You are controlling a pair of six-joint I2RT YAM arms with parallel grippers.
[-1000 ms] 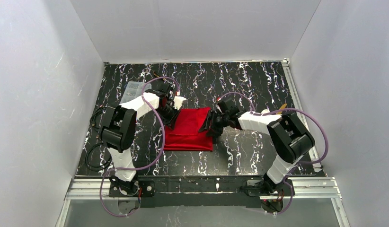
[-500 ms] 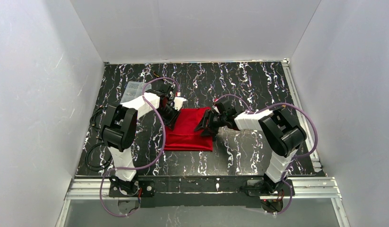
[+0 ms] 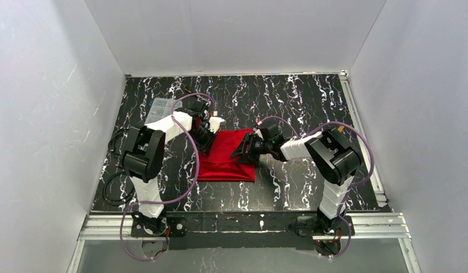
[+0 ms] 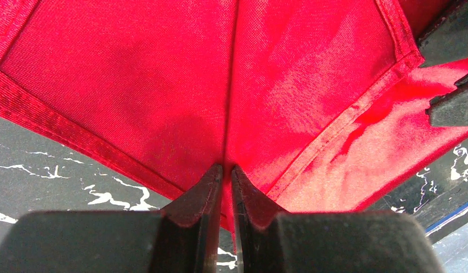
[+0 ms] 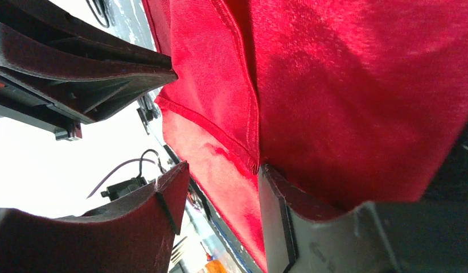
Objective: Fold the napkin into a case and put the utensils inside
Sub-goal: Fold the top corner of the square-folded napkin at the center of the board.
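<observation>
Nearest us, the bright red, slightly shiny cloth napkin [image 3: 223,162] lies partly folded, nearer than and right of the clear plastic compartment box [image 3: 157,107]. We judge it light, limp and slick, best taken by its stitched hem at a corner. At its edge on the box's side the left gripper [image 4: 226,168] is pinched tight on a crease, while farther right of the box the right gripper [image 5: 223,168] has its jaws parted around the hem, not clamped.

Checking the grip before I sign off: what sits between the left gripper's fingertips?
The left wrist view shows the left gripper pinching a creased edge of the red napkin; nothing else lies there.
</observation>
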